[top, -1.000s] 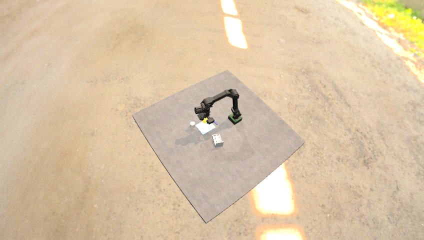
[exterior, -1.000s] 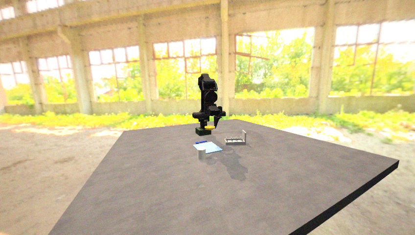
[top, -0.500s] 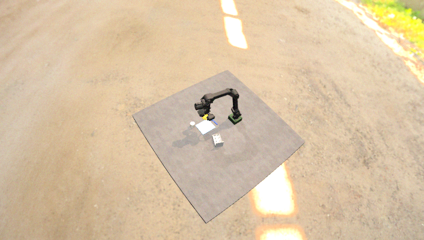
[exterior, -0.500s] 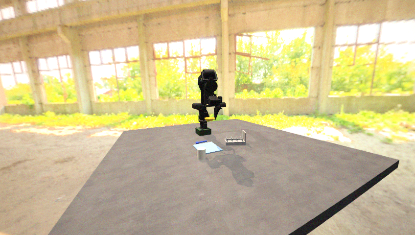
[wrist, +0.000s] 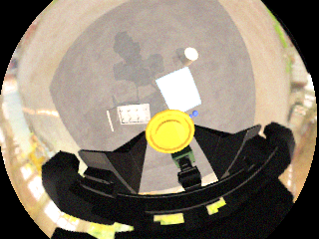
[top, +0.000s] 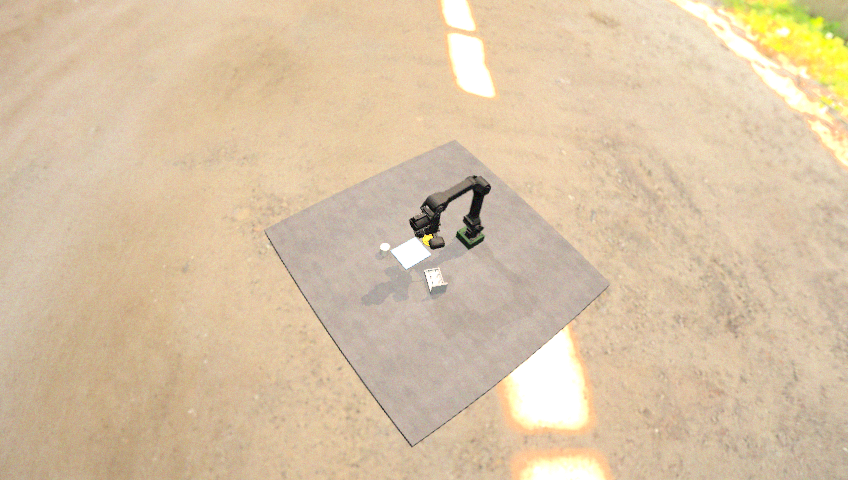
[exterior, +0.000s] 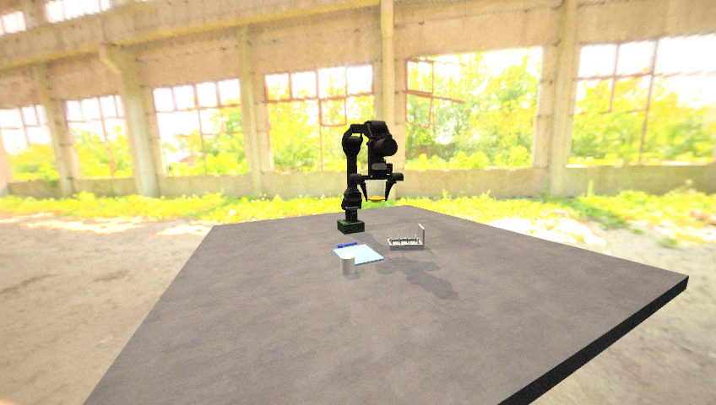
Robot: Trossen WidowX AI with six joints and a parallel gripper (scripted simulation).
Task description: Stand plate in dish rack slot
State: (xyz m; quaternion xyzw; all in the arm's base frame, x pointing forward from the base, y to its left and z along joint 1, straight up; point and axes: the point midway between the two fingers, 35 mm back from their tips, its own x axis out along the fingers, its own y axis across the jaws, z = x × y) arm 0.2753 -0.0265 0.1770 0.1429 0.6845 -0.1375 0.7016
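My gripper point(exterior: 376, 199) point(wrist: 169, 130) is shut on the yellow plate, with one fingertip at each side of its rim. The yellow plate point(top: 427, 240) point(exterior: 376, 198) point(wrist: 169, 130) is round and lies about level between the fingers, high above the table. The dish rack point(top: 435, 278) point(exterior: 407, 246) point(wrist: 134, 114) is small and pale, with rows of short upright pegs and a taller wall at one end. It stands on the table, lower than the plate and off to one side of it. Its slots are empty. In the top view the fingertips are partly hidden.
A pale blue square mat point(top: 409, 253) point(exterior: 364, 255) point(wrist: 178, 90) lies beside the rack. A white cylinder point(top: 385, 248) point(exterior: 347, 264) point(wrist: 190, 54) stands at its far side. A blue utensil point(exterior: 347, 245) point(wrist: 194, 114) lies near the mat's edge toward the arm's green base point(top: 470, 237) point(exterior: 349, 227).
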